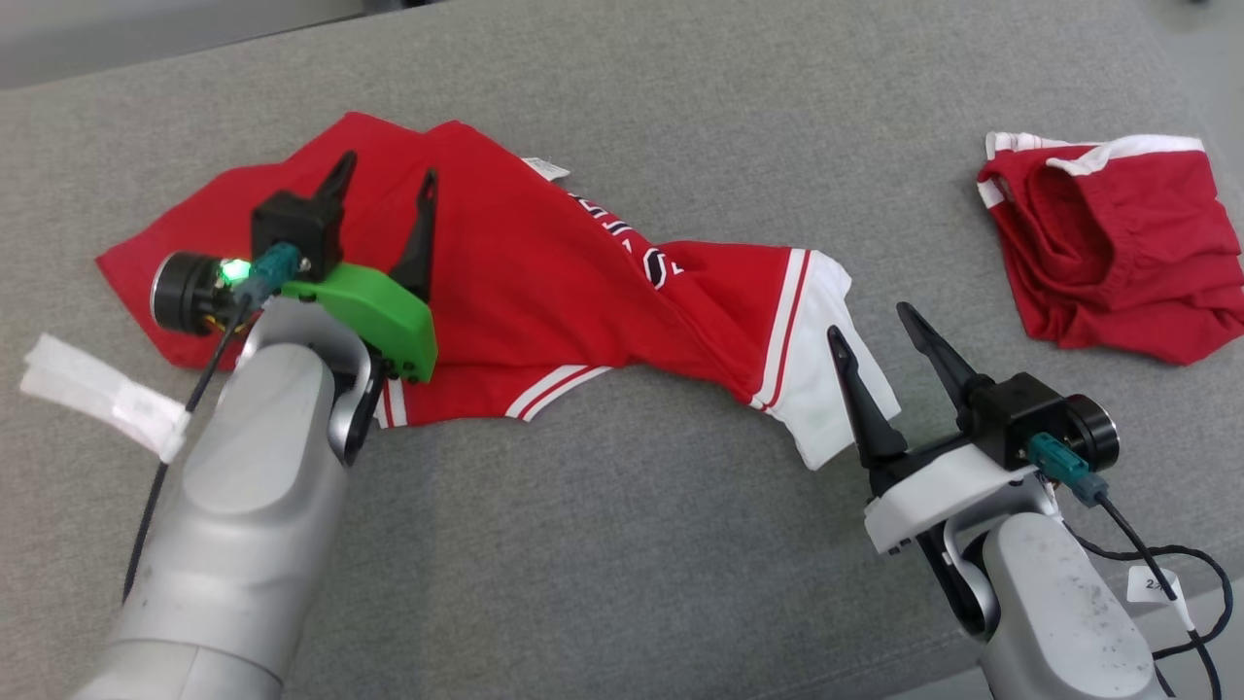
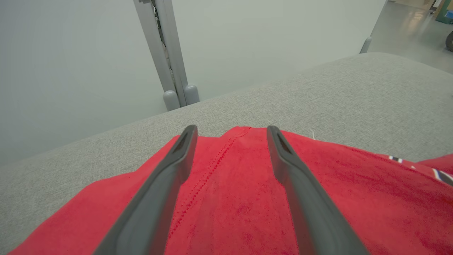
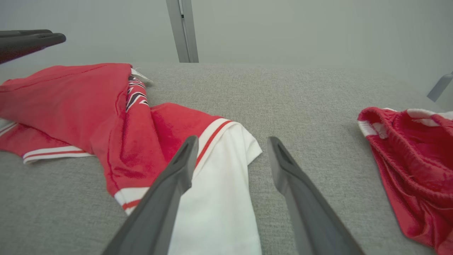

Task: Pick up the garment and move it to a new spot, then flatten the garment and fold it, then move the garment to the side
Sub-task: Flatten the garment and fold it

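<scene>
Our left gripper [image 1: 387,167] is over the garment [image 1: 544,282]'s left end, right gripper [image 1: 869,321] beside its white sleeve [image 1: 826,389]; both finger pairs apart, empty.

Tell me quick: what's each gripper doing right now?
Left gripper: open, empty, over the red fabric jersey with white striped trim.
Right gripper: open, empty, beside that jersey's white sleeve end.

Left gripper [image 1: 387,167] over the red garment [image 1: 564,292], fingers apart.
</scene>
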